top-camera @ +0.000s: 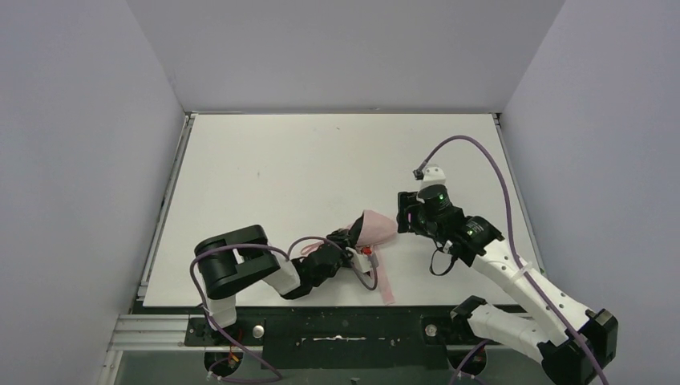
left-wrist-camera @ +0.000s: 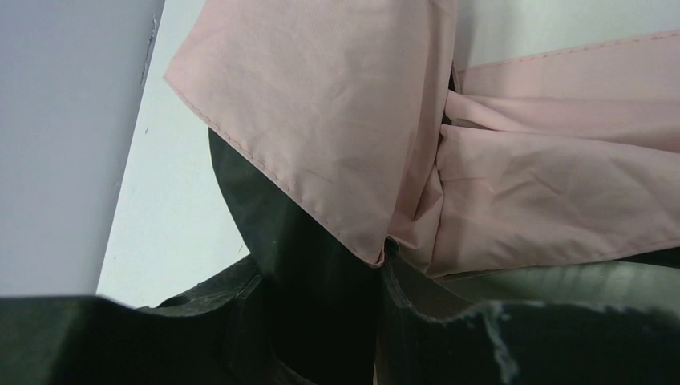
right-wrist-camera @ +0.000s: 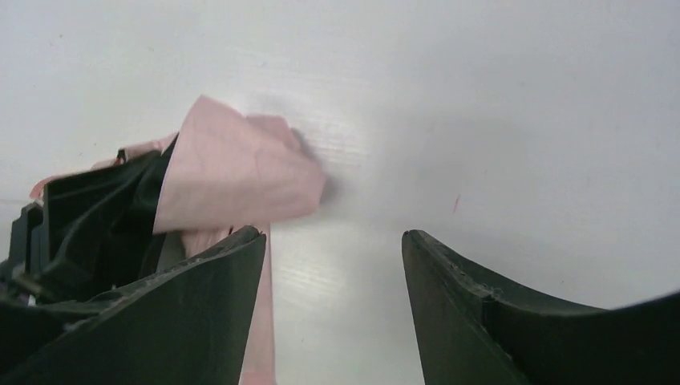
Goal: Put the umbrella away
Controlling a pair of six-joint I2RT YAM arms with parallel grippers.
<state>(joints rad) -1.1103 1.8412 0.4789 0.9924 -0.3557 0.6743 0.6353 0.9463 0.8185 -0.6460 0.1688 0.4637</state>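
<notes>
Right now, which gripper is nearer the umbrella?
Left. The left gripper is closed on the umbrella, with canopy fabric between its fingers. The right gripper stands open beside the canopy's right end, holding nothing.

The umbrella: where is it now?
In the top view, the umbrella lies centrally near the front edge of the table, gripped by the left jaws; the open right jaws are just right of it.

The umbrella (top-camera: pixel 370 230) is lying collapsed and bunched up close to the near edge of the table (top-camera: pixel 265 160), just right of its middle. Its pale pink canopy (left-wrist-camera: pixel 345 112) is crumpling in loose folds, black lining (left-wrist-camera: pixel 265 216) is peeking out beneath, and a narrow pink strip (top-camera: pixel 386 282) is trailing flat toward that near edge.
</notes>
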